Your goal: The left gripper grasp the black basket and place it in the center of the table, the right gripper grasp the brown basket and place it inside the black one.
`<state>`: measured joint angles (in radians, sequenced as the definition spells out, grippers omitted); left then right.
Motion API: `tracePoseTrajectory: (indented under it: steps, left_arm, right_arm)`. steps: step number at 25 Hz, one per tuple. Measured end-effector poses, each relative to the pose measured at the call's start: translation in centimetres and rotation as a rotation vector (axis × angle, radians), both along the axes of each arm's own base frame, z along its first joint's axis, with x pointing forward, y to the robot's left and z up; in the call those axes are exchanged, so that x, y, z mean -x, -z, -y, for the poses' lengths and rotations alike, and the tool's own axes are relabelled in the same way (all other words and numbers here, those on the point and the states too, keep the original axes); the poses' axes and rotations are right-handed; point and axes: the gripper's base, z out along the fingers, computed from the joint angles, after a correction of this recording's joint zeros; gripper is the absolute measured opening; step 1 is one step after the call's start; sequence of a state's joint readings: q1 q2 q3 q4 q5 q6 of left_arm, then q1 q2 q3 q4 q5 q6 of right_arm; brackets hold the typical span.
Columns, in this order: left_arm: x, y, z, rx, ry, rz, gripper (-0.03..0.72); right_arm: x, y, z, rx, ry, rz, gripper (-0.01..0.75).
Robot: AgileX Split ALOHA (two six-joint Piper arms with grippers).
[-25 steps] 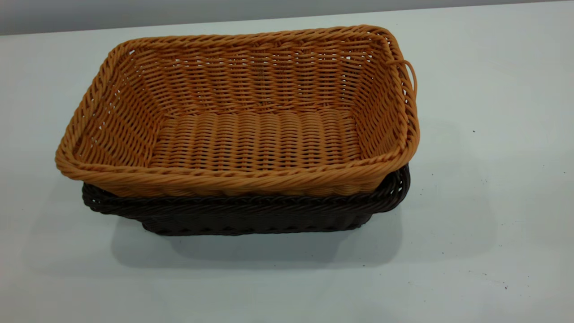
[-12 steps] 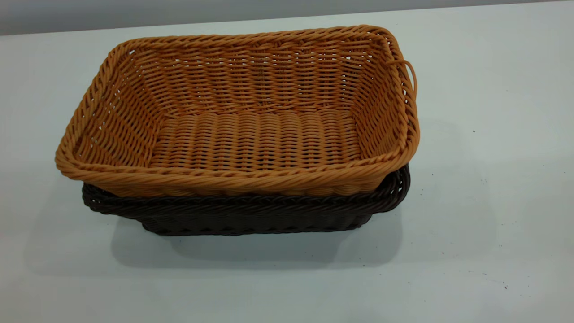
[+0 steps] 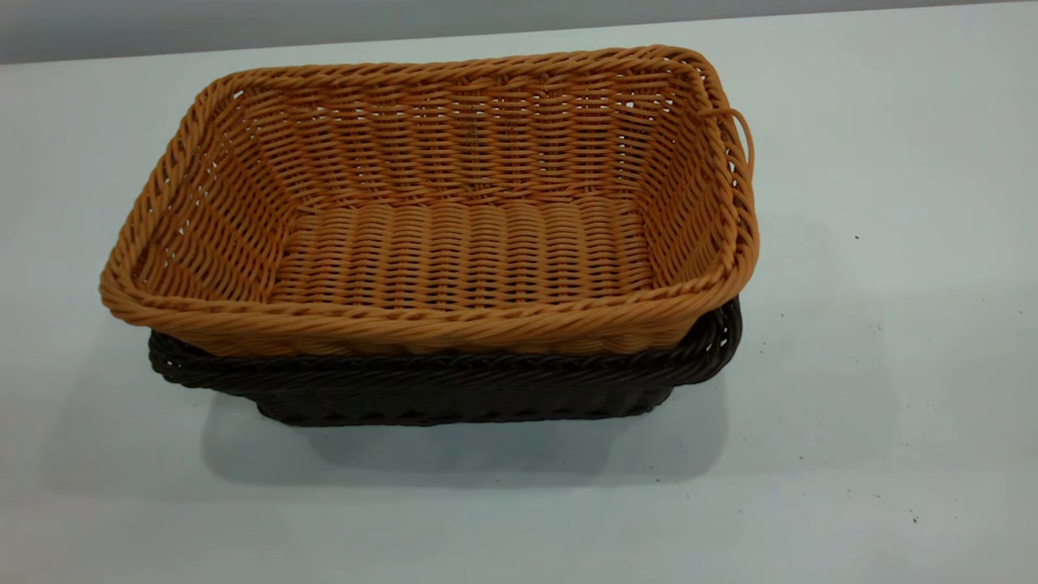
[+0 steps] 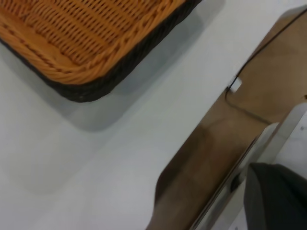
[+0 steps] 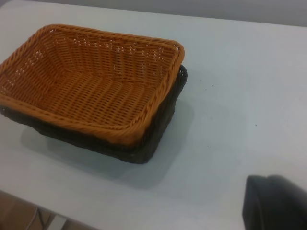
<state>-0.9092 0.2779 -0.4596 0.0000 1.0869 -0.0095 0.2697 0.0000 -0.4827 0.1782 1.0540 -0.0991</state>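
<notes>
The brown basket (image 3: 462,251) sits nested inside the black basket (image 3: 454,389) in the middle of the white table (image 3: 851,365). Only the black basket's braided rim and lower wall show under it. Neither arm appears in the exterior view. The left wrist view shows one corner of the brown basket (image 4: 72,28) and the black basket (image 4: 96,88), with a dark part of my left gripper (image 4: 278,199) well off to the side, past the table's edge. From the right wrist view, both the brown basket (image 5: 86,91) and the black basket (image 5: 144,143) lie at a distance from a dark part of my right gripper (image 5: 276,203).
Beyond the table's edge (image 4: 192,129) in the left wrist view lies a brown floor (image 4: 268,72) with a thin cable (image 4: 249,64) and a metal rail (image 4: 268,143). The table's back edge (image 3: 519,36) meets a grey wall. A few dark specks (image 3: 855,237) dot the table at the right.
</notes>
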Motion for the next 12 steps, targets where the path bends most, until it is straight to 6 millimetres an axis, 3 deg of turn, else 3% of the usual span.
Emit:
tracePoseTrajectory:
  steps: [12]
  left_arm:
    - [1.5, 0.0, -1.9, 0.153, 0.002, 0.121, -0.001]
  right_arm:
    - [0.0, 0.0, 0.0, 0.001, 0.000, 0.000, 0.000]
